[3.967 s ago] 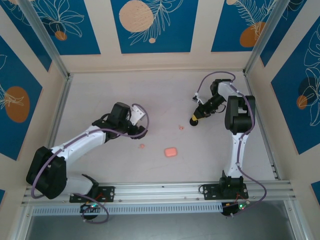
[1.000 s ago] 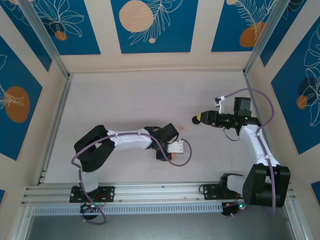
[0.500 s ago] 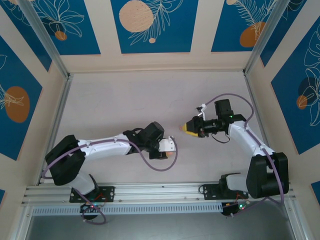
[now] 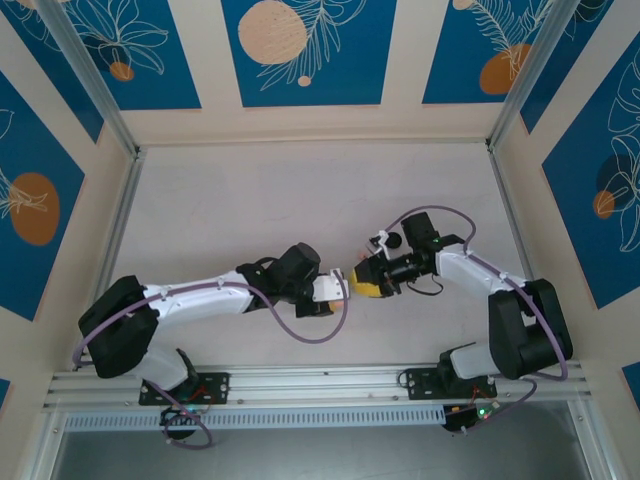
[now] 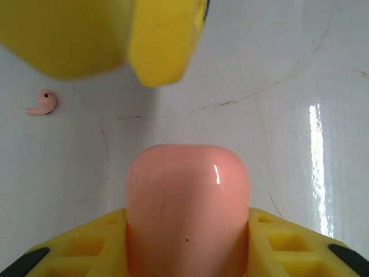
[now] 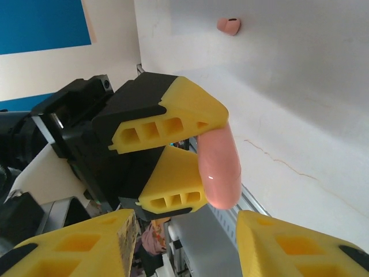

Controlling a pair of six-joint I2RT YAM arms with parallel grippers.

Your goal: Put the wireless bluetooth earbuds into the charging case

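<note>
the left gripper (image 5: 187, 239) is clamped on the case (image 5: 187, 196), low centre of the left wrist view. the right gripper (image 6: 184, 236) faces it from just beside, jaws apart and empty. an earbud (image 5: 43, 103) lies on the table (image 5: 259, 86), at the left edge.

Top external looks down from above and behind the arm bases (image 4: 180, 385), whole table (image 4: 250, 190) in frame. Left wrist sits tight behind the charging case (image 5: 187, 208), facing across the surface. Right wrist faces the same case close-up from the opposite side.
</note>
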